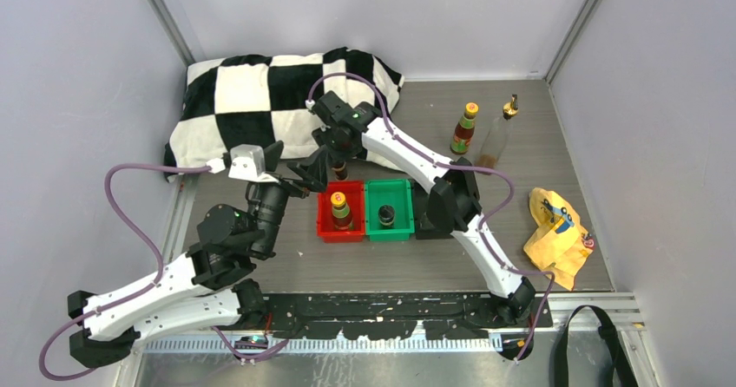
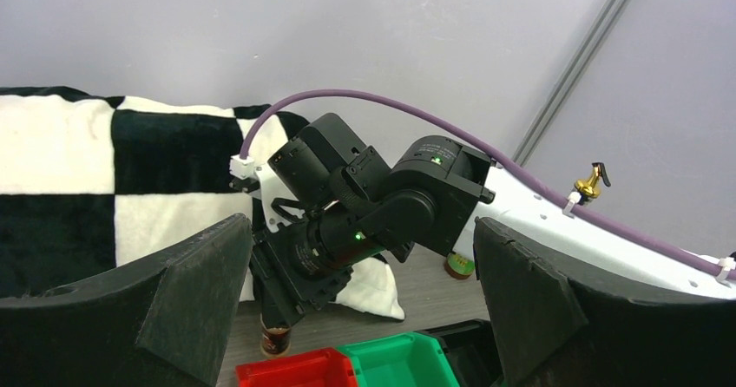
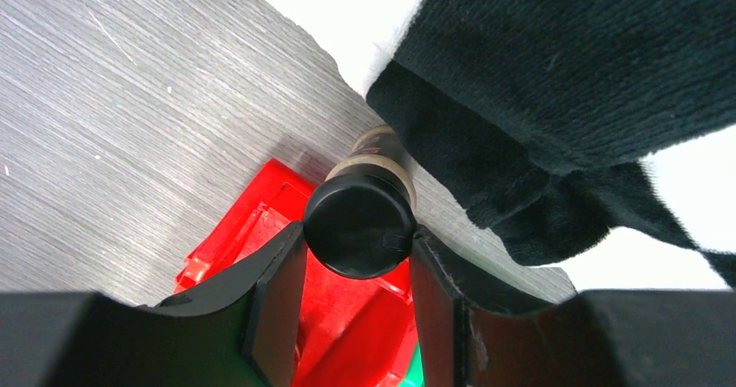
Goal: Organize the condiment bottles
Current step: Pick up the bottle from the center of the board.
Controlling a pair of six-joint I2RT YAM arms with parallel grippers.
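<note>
Black-capped bottle (image 3: pixel 360 213) pinched in the right gripper (image 3: pixel 356 232) — one sorting pick in hand.
The cap sits between my right jaws with both pads closed against it, and the red tray (image 3: pixel 217 261) lies just under them. The left gripper (image 2: pixel 362 231) hangs spread wide, holding nothing. Next, I judge, comes a straight lift, then a short carry to the green tray (image 1: pixel 388 184) — its twin (image 1: pixel 387 216) stands there.

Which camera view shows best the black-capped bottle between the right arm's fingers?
The right wrist view: the black-capped bottle sits central, its cap between the fingers. The top view hides most of it under the arm; the left wrist view shows only its lower part.
</note>
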